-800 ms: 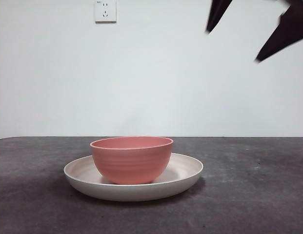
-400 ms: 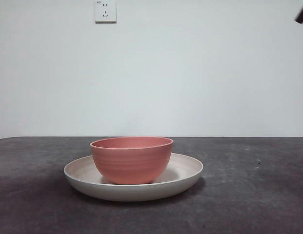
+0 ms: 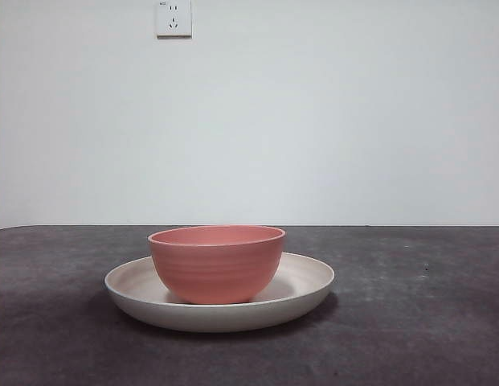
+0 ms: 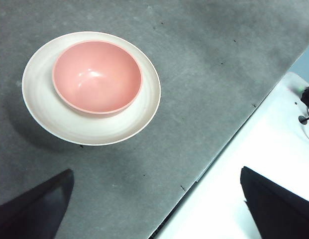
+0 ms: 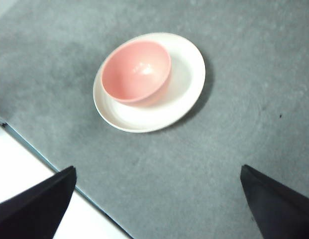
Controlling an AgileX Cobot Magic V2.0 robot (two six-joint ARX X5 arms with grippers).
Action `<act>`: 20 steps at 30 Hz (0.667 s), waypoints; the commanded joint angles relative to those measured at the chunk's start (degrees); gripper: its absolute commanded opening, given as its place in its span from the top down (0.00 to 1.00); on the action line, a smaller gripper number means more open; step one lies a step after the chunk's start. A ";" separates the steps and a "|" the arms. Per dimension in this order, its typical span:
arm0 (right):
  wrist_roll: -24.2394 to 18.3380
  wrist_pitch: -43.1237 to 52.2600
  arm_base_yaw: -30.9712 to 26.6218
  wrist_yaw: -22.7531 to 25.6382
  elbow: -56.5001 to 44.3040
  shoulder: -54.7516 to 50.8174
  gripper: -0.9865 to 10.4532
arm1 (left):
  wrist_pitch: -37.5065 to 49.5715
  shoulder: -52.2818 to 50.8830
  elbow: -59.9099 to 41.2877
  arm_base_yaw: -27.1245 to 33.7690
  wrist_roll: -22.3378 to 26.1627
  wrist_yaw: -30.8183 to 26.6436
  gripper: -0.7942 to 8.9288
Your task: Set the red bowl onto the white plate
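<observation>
Note: the rigid, light-looking red bowl [image 3: 216, 264] sits on the white plate [image 3: 301, 281], well ahead of both spread, empty grippers; if you regrip, take its rim.

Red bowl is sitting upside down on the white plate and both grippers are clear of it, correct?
Not upside down: the red bowl sits upright, mouth open upward, on the white plate, as the left wrist view shows. Both the left gripper and right gripper are clear of it.

One red bowl [image 3: 216, 264]. One white plate [image 3: 309, 283]. One wall socket [image 3: 173, 18]. Two grippers: left gripper [image 4: 156, 206], right gripper [image 5: 156, 204].
</observation>
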 commanded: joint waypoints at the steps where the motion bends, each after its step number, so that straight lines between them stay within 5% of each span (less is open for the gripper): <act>1: 0.15 1.09 0.52 0.00 0.33 0.17 0.44 | 0.66 0.28 0.44 -0.28 -0.13 0.24 0.39; 2: 0.17 1.11 0.52 -0.02 0.33 0.17 0.48 | 0.63 0.28 0.44 -0.28 -0.13 0.24 0.44; 5: 0.37 1.07 0.55 -0.04 0.33 0.37 0.92 | 0.63 0.28 0.44 -0.28 -0.11 0.24 0.79; 6: 0.57 1.25 0.55 -0.07 0.33 0.37 0.89 | 0.66 0.28 0.44 -0.28 -0.11 0.24 0.92; 20: 1.18 2.56 0.55 0.46 0.39 0.26 0.89 | 0.63 0.24 0.44 -0.28 -0.13 0.24 0.89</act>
